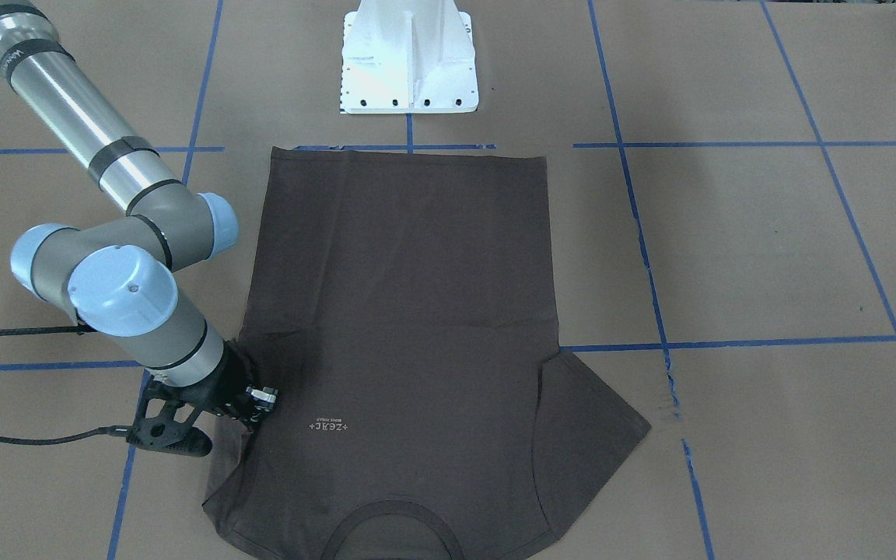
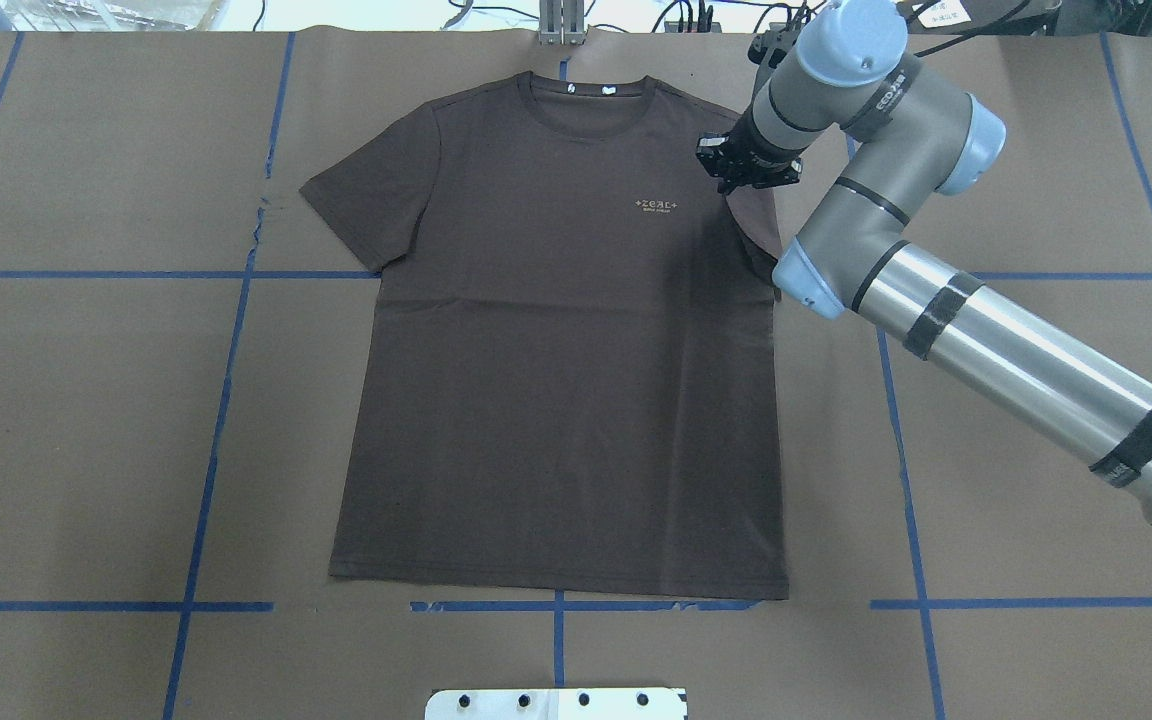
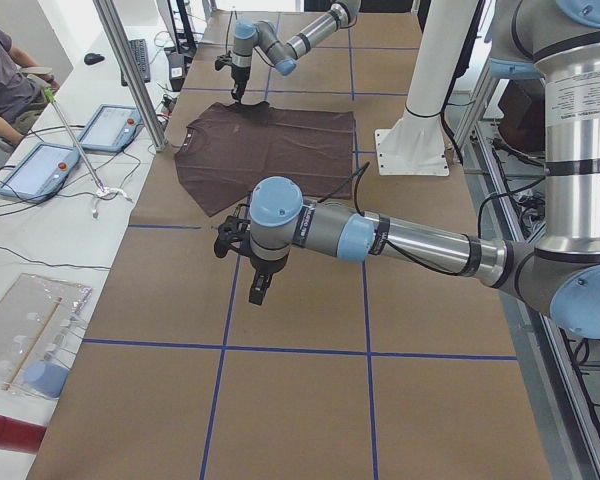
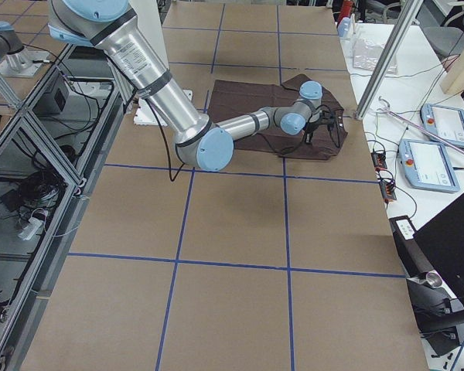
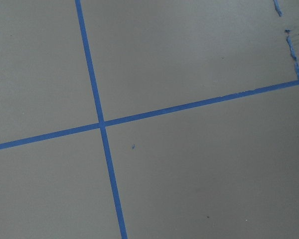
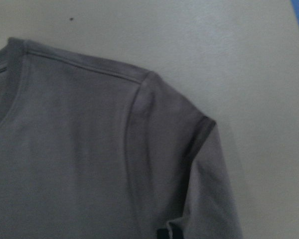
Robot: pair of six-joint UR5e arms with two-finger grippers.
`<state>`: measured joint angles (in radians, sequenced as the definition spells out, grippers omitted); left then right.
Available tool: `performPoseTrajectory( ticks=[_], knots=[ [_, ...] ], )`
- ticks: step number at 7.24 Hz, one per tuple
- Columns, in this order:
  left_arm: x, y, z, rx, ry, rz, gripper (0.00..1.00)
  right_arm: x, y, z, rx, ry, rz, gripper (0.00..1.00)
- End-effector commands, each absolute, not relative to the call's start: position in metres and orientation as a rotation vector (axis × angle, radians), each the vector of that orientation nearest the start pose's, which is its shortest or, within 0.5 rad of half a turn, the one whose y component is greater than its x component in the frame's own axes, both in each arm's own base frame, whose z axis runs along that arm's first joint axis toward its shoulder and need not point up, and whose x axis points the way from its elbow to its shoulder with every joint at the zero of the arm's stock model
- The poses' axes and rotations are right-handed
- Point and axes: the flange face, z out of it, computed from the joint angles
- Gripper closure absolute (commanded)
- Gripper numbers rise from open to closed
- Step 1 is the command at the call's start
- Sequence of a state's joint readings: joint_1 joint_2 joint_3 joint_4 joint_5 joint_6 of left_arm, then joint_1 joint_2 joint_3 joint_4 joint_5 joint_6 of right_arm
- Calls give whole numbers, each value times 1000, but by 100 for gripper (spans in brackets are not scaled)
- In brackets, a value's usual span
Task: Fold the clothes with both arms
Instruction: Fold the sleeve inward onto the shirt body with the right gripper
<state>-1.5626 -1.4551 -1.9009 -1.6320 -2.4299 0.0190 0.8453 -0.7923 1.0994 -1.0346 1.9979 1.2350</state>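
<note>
Brown paper covers the table (image 2: pixel 86 450), marked into squares with blue tape (image 2: pixel 211 440). On it, in front of the white pedestal (image 1: pixel 409 62), the T-shirt (image 2: pixel 556 400) lies flat and face up. Its hem is toward the robot and its collar (image 2: pixel 591 100) at the far edge. The body is smooth and both side edges are unfolded, so I judge the folding has barely begun and the step in hand is folding the right sleeve inward over the body.

The right arm (image 2: pixel 996 340) reaches far across the table, its forearm low and elbow bent so the wrist points straight down. The left arm (image 3: pixel 420 245) stretches out over bare paper, well apart from the garment; its wrist camera shows only paper and tape.

The right gripper (image 2: pixel 744 170) hangs over the seam where the right sleeve (image 2: pixel 758 225) meets the shoulder. Its jaws are together, pinching the cloth. The left gripper (image 3: pixel 257 292) points down near a tape line, and only the side view shows it, so its jaws cannot be judged.

The right sleeve is held and partly folded over toward the body, while the left sleeve (image 2: pixel 356 205) lies spread out flat.

Next, the right claw probably needs to lay the held sleeve on the body and let go. The left arm likely must come in to the opposite shoulder, so both can lift and fold evenly.
</note>
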Motion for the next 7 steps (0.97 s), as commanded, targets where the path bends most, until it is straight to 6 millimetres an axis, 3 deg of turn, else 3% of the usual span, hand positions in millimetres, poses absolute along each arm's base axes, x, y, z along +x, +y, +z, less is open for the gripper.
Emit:
performPoseTrajectory(
  ticks=[1, 2, 3, 4, 5, 6, 7],
  knots=[
    [-55, -449, 534, 270, 852, 144, 0, -499, -652, 313, 160, -909, 314, 100],
    [-56, -449, 533, 272, 851, 143, 0, -514, -655, 300, 170, -903, 313, 100],
    [-56, -449, 532, 273, 851, 144, 0, -520, -655, 304, 174, -888, 318, 100],
    [-56, -450, 531, 276, 852, 142, 0, -520, -655, 310, 171, -880, 320, 94],
    [-55, -456, 526, 283, 851, 142, 0, -520, -656, 313, 176, -874, 319, 1],
    [-55, -464, 519, 302, 851, 152, 0, -520, -656, 306, 183, -886, 317, 0],
    [-53, -492, 498, 307, 863, 102, 0, -514, -650, 285, 200, -924, 314, 0]
  ],
)
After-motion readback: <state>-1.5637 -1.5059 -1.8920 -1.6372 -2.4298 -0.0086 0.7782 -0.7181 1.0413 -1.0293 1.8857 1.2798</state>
